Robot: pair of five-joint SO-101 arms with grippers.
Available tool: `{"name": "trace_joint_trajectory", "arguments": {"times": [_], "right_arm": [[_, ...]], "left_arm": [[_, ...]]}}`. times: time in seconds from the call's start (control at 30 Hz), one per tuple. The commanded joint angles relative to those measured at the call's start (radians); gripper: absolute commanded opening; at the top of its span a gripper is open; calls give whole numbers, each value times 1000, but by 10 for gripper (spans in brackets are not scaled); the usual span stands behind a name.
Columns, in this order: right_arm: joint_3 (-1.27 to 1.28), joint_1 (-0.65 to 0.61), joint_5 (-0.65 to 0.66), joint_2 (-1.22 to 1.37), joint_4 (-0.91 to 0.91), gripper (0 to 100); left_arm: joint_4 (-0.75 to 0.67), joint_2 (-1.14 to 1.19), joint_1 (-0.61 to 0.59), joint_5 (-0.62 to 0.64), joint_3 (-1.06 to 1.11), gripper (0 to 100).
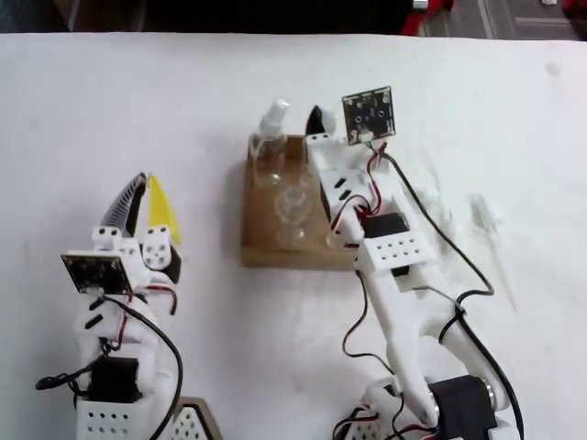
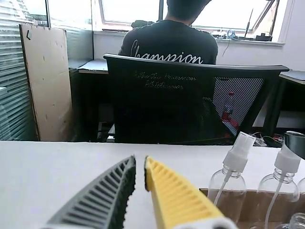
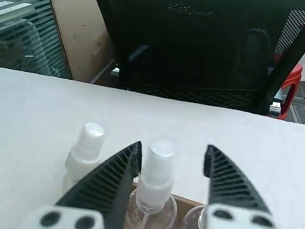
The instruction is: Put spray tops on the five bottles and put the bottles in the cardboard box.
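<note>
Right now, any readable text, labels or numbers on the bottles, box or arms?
Bottles: clear, no label.
Cardboard box: plain, no print showing.
Camera board on the right arm: markings too small to read.
Chair back behind the table: faint print, too blurred to read.

Cardboard box (image 1: 261,246): on the table (image 1: 110,101), near its middle.
Bottles (image 1: 269,151): upright inside the box, along its far and right sides.
Right gripper (image 1: 316,119): above the box's far edge, over the bottles.
Left gripper (image 1: 147,183): left of the box, apart from it.
</note>
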Motion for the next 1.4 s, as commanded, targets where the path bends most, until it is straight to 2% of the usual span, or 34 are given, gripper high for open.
{"name": "trace_joint_trajectory", "arguments": {"times": [0.0, 0.27, 0.43, 0.67, 0.73, 0.9, 1.0, 1.17, 1.37], "right_arm": [[-8, -18, 6, -15, -21, 240], [-8, 24, 6, -170, 5, 203], [-109, 177, 6, -289, 254, 142], [-362, 435, 21, -113, 622, 120], [-405, 455, 98, -47, 708, 120], [-423, 432, 442, 85, 866, 120], [-427, 429, 586, 166, 920, 120], [-428, 429, 628, 282, 928, 126], [-486, 421, 637, 363, 926, 255]], "left_arm": [[-21, -8, 15, -9, -9, 46], [-23, -8, 15, -9, -8, 46], [-23, -8, 15, -9, -8, 46], [-23, -8, 15, -9, -8, 46], [-23, -8, 15, -9, -6, 46], [-23, -8, 15, -9, -6, 46], [-23, -8, 15, -9, -5, 46], [-23, -8, 15, -9, -5, 46], [-23, -8, 15, -9, -5, 46]]}}
